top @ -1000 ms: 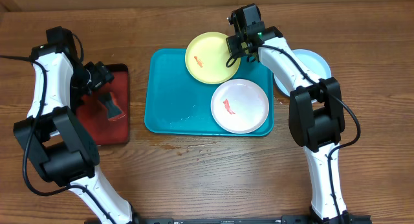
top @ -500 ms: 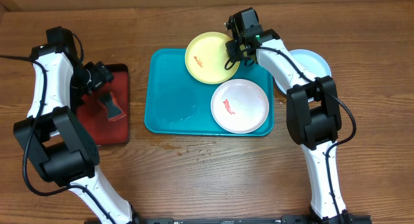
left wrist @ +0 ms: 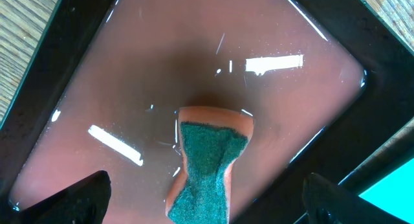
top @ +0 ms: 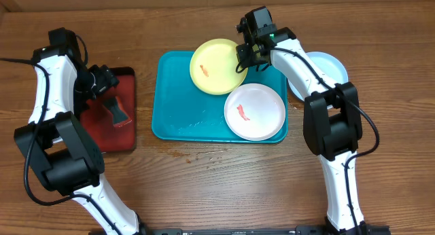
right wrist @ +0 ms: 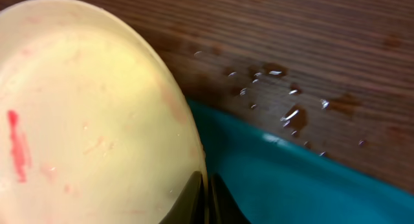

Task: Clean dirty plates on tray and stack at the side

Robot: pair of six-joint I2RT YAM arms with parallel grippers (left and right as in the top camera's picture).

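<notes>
My right fingers [right wrist: 193,199] are clenched on the right rim of the yellow-green plate [top: 219,65], which sits at the far edge of the teal tray [top: 178,92], overhanging it a little. I judge the pinch should be firm and the plate only slightly tipped, so the thin rim does not slip, with the red smear [top: 204,70] facing where the sponge [left wrist: 208,162] can reach it. My left fingers [left wrist: 71,198] are spread wide above that sponge on the dark red tray [top: 122,143], grasping nothing.

Only the overhead view shows the white plate [top: 255,113] on the tray's near right and the light blue plate [top: 329,64] on the tabletop [top: 217,181] beyond. Only my right wrist view shows water droplets [right wrist: 284,114] on the wood, and how shallow my bite on the rim is.
</notes>
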